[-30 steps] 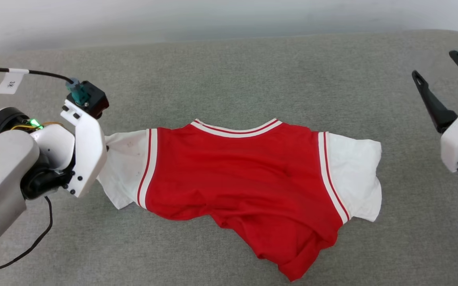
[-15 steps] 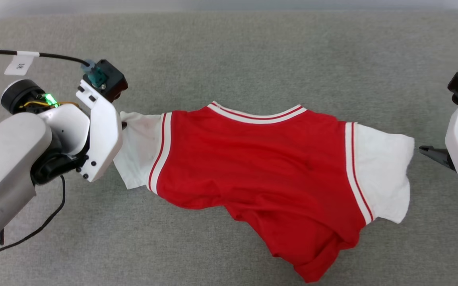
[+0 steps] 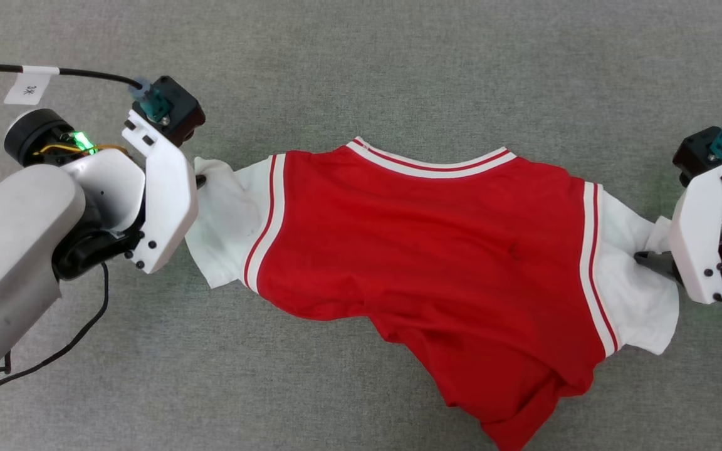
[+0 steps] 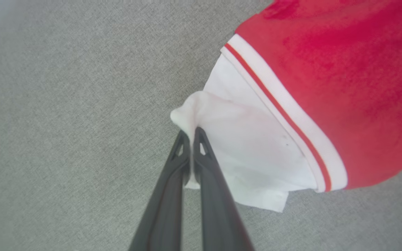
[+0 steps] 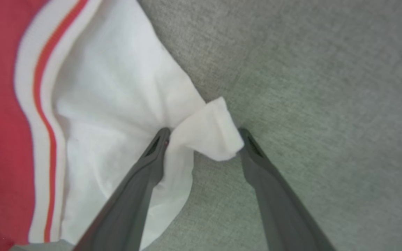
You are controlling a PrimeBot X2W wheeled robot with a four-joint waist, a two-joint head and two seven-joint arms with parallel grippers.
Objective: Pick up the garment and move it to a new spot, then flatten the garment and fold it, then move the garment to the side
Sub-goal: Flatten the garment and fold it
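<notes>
The garment (image 3: 423, 238), a red jersey with white sleeves and striped trim, lies spread on a grey fabric surface (image 3: 361, 62), its red hem rumpled and trailing away from the collar. At the sleeve on the robot's left, the left gripper (image 4: 190, 134) is closed tight, pinching the white sleeve edge between its fingers. At the opposite sleeve, the right gripper (image 5: 204, 134) stands wide apart, a raised fold of white cloth lying unclamped between its two fingers.
</notes>
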